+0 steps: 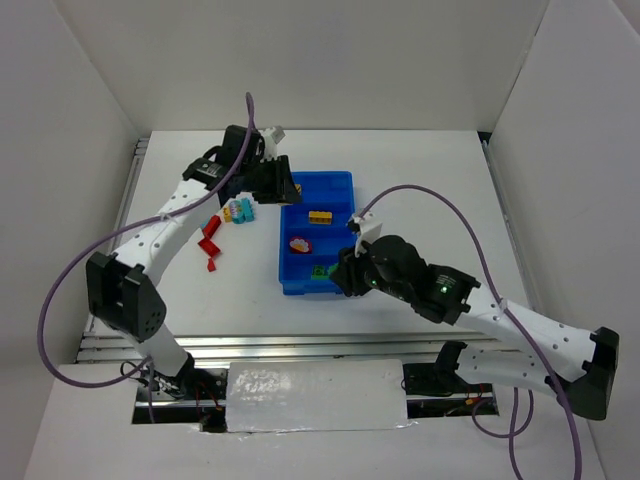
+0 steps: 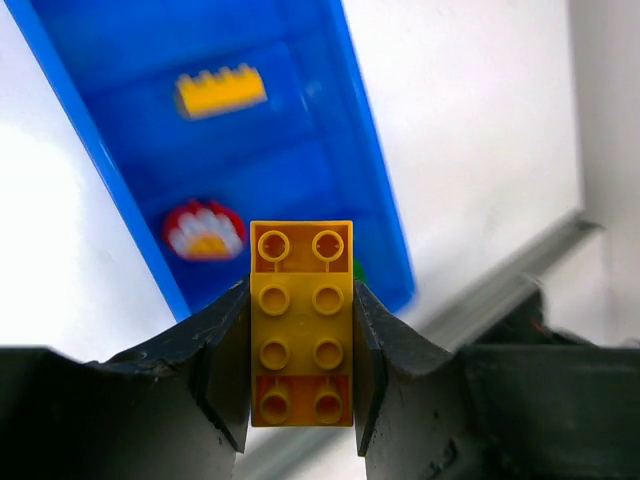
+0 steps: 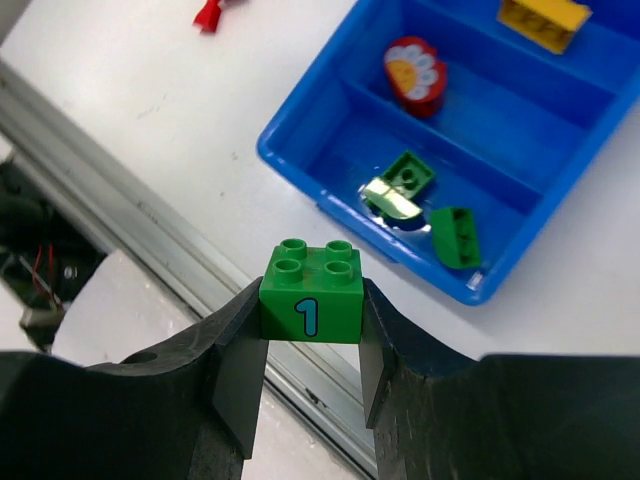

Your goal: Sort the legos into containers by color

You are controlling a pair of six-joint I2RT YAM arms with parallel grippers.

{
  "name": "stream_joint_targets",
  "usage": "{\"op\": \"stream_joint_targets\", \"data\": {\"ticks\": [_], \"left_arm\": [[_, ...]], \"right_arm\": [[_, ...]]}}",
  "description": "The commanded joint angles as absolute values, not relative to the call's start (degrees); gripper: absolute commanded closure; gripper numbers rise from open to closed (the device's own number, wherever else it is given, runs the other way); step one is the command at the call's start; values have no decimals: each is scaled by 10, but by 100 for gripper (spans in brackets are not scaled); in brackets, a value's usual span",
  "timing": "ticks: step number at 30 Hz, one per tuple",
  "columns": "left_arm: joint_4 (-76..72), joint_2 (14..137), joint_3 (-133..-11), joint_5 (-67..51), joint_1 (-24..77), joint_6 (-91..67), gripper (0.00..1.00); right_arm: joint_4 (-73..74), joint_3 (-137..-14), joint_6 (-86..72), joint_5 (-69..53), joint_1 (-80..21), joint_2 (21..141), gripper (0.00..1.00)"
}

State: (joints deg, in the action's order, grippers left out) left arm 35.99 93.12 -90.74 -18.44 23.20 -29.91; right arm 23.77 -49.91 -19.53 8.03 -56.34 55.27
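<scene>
Left gripper (image 2: 300,335) clamps a yellow studded plastic brick (image 2: 301,300) at the eleven o'clock corner of the bright blue four-compartment plastic tray (image 1: 330,177). Right gripper (image 3: 312,330) pinches a green plastic brick marked 1 (image 3: 311,292) near five o'clock. Three compartments hold sorted pieces. Red bricks (image 1: 209,243) and teal bricks (image 1: 246,208) wait at nine o'clock.

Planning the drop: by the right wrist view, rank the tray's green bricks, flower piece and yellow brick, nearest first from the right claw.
1. Green bricks, tray's near end.
2. Flower piece, middle.
3. Yellow brick, far end.
</scene>
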Motion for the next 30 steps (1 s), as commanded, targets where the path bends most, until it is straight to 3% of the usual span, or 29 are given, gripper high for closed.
{"op": "stream_joint_targets", "data": {"ticks": [1,10,18,22,30], "left_arm": [[244,992,-932,-134,237,-237,94],[250,1171,-1085,-90,255,-186,81],[210,1184,-1037,-70,263,-200,66],[213,1185,-1024,-53,277,-199,53],[219,1170,-1001,-40,279,-201,40]], "right_arm": [[276,-524,-239,165,-557,511,100],[351,-551,-258,177,-546,425,100],[379,-541,-252,208,-541,396,100],[375,-538,-250,212,-541,394,100],[370,-535,-250,211,-541,388,100]]}}
